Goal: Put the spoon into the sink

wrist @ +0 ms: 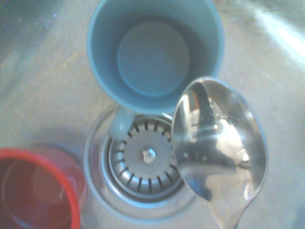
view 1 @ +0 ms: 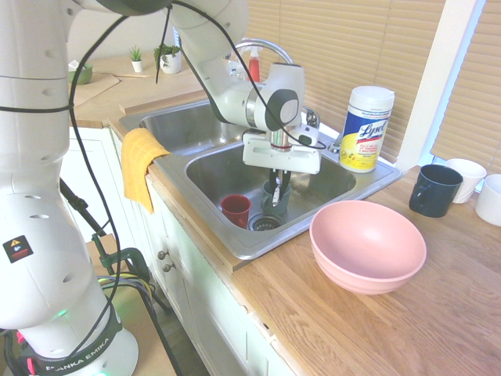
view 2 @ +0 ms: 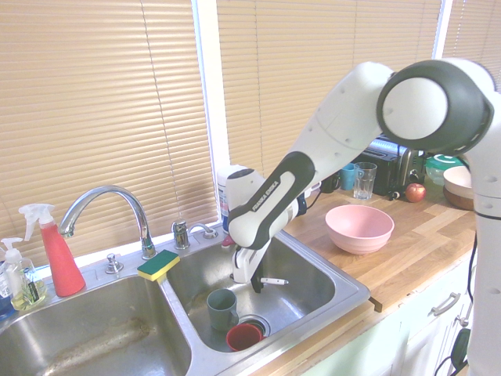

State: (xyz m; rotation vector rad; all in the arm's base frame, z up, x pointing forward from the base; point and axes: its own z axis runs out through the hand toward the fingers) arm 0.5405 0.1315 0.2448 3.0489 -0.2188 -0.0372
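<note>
The claw (view 1: pixel 275 188) was clamped on the spoon (wrist: pixel 220 149) and hung low inside the sink (view 1: pixel 329 205), just above the teal mug (view 2: pixel 222 308) and drain strainer (wrist: pixel 145 164), so seemingly only the release remained before the task was finished.

Pretty clearly a home kitchen: stainless double-basin sink (view 1: pixel 376 184) with a chrome faucet (view 2: pixel 106 205), set into a butcher-block wooden countertop (view 1: pixel 407 313). There's a toaster (view 2: pixel 391 153), mugs (view 1: pixel 435 189), a pink bowl (view 1: pixel 368 245) and window blinds (view 2: pixel 94 102) behind it all.
</note>
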